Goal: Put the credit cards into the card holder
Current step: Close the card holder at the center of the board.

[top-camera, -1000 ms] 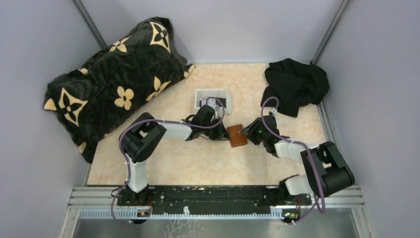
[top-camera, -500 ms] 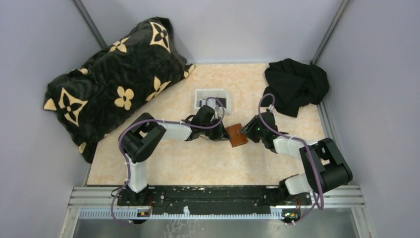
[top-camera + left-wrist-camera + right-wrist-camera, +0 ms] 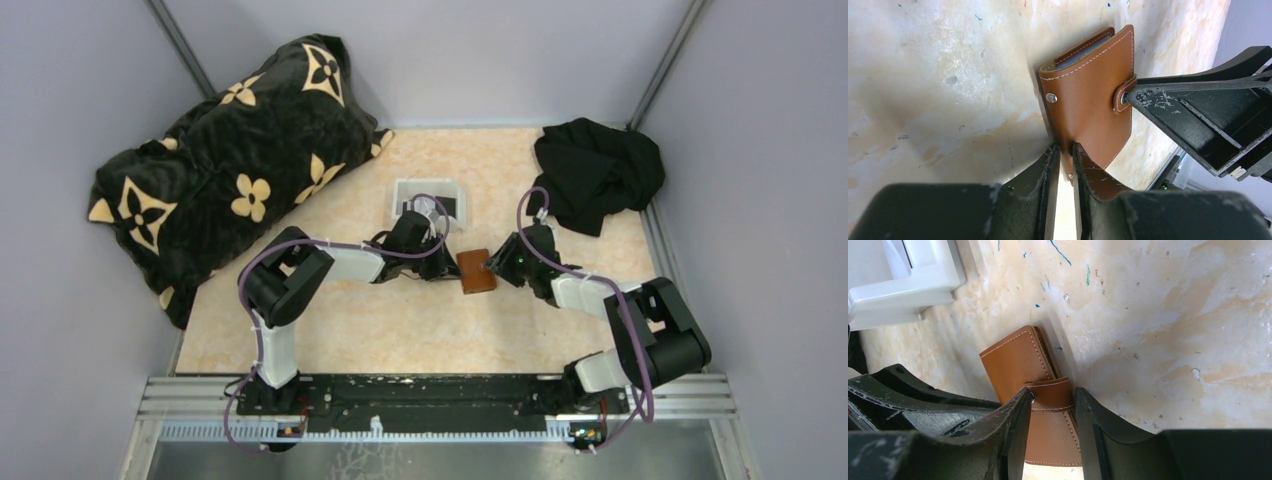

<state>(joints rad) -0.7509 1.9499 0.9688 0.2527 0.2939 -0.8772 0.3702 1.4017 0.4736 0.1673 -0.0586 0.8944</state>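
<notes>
- Top external view shows the card holder [image 3: 1088,100] lying closed on the table [image 3: 330,330], between the two arms and just in front of the white tray [image 3: 430,183].
- The left gripper [image 3: 1064,150] pinches the holder's lower edge, its jaws nearly together on the leather.
- The right gripper [image 3: 1053,391] is closing its jaws on the snap strap [image 3: 1124,95], which fills the gap between them.
- The step in hand looks like unsnapping the strap so the holder can open.
- To do it well, the left arm should act as a fixed anchor while the right peels the strap off its stud.
- A straight tug would likely drag the whole holder or pull it out of the thin left pinch.
- Dark flat pieces in the tray are probably the credit cards [image 3: 447,207], though they are too small to tell.
- The tray sits close behind both wrists, so a wide swing could knock it.
- The patterned cushion [image 3: 230,170] and the black cloth [image 3: 597,172] lie well apart, at the far corners.
</notes>
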